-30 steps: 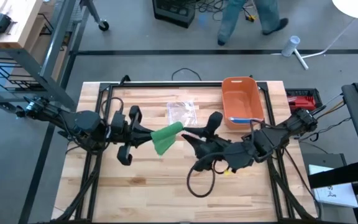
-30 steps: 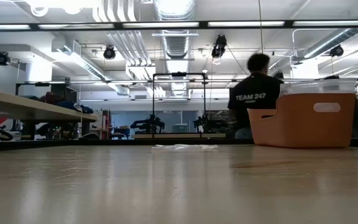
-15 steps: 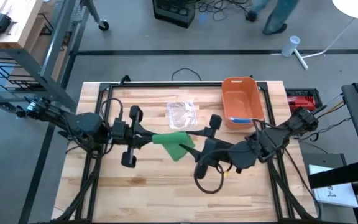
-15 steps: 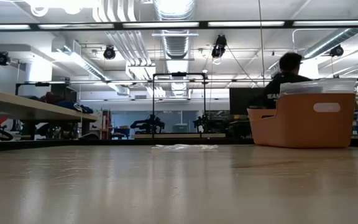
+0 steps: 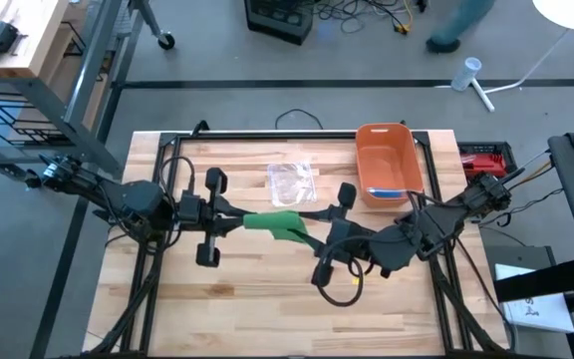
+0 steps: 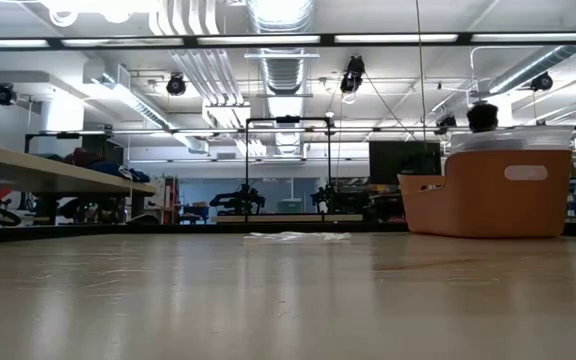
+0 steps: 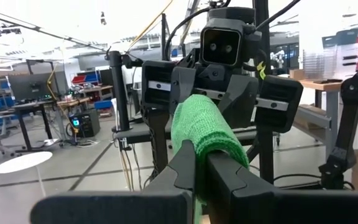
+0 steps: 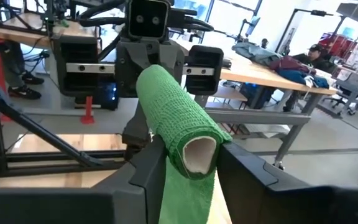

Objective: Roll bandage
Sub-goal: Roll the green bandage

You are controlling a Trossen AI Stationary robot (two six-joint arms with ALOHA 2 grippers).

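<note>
The left gripper (image 7: 201, 180) has its fingers (image 7: 182, 171) closed tight on one end of the green bandage (image 7: 205, 134); in the left wrist view the roll is pinched at its end between them and runs straight away from the fingertips toward the opposing arm. The right gripper (image 8: 188, 165) stands part open with the other end of the rolled bandage (image 8: 179, 124) lying between its fingers (image 8: 148, 168). The roll's pale hollow core faces this camera and a loose green tail hangs down between the fingers. Whether the pads actually press the roll cannot be told from these views.

In the high view both grippers meet over the middle of the wooden table (image 5: 167, 299), held clear above the surface, with the bandage (image 5: 280, 223) spanning between them. Its long axis runs roughly left to right, along the line joining the two arms, the right end a little nearer the table's front edge. The left gripper (image 5: 235, 216) holds one end of the roll; the right gripper (image 5: 319, 237) is at the other end.

An orange bin (image 5: 387, 160) sits near the back right, and a clear plastic wrapper (image 5: 292, 180) lies just behind the bandage.

The low view shows neither gripper nor the bandage. Finger contact on the right side is masked by the roll itself.
</note>
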